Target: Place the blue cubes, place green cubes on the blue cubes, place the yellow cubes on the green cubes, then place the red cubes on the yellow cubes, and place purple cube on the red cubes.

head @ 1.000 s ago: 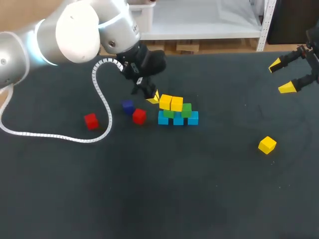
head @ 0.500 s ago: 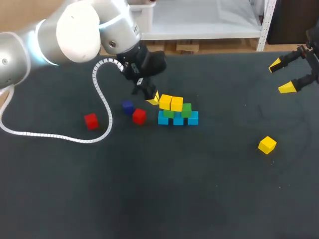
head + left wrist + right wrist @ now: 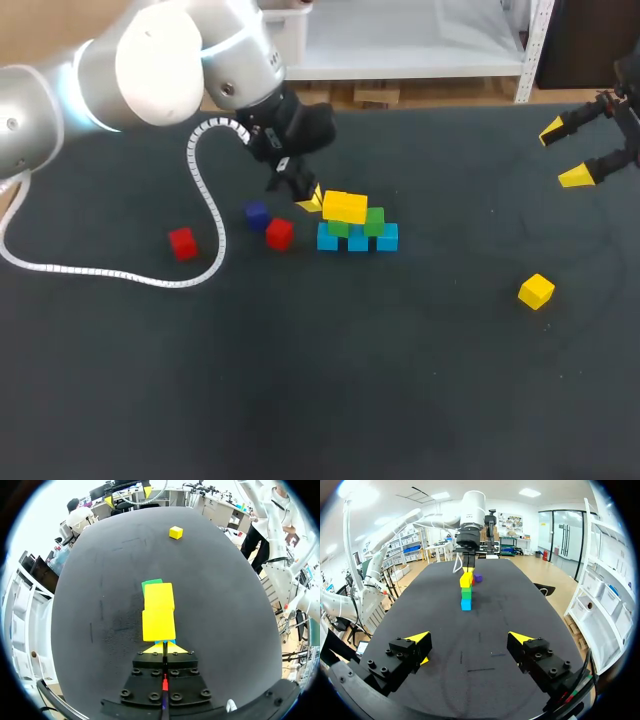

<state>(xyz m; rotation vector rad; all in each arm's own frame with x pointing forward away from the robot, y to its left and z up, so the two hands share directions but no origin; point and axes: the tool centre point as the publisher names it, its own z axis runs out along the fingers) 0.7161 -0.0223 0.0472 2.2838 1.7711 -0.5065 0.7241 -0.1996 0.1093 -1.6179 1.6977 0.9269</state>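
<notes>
The stack [image 3: 356,225] stands a little toward the left arm's side of the table [image 3: 400,380]: three blue cubes [image 3: 357,241] in a row at the bottom, two green cubes [image 3: 374,222] on them, and two yellow cubes [image 3: 345,207] side by side on top. The left gripper [image 3: 308,198] sits right at the stack's left end, level with the yellow layer. Its two yellow tips are pressed together with nothing between them (the wrist view shows them meeting just behind the nearer yellow cube).

One red cube [image 3: 279,233] lies just left of the stack, with the purple cube [image 3: 256,214] close beyond it. A second red cube [image 3: 182,243] lies farther out on that same side. A loose yellow cube [image 3: 536,291] lies well to the right of the stack and nearer the front.

The right gripper [image 3: 563,153] hangs far to the right of the stack, by the table's back corner, its fingers spread wide and holding nothing. A white coiled cable [image 3: 100,272] from the left arm trails on the table left of the stack
</notes>
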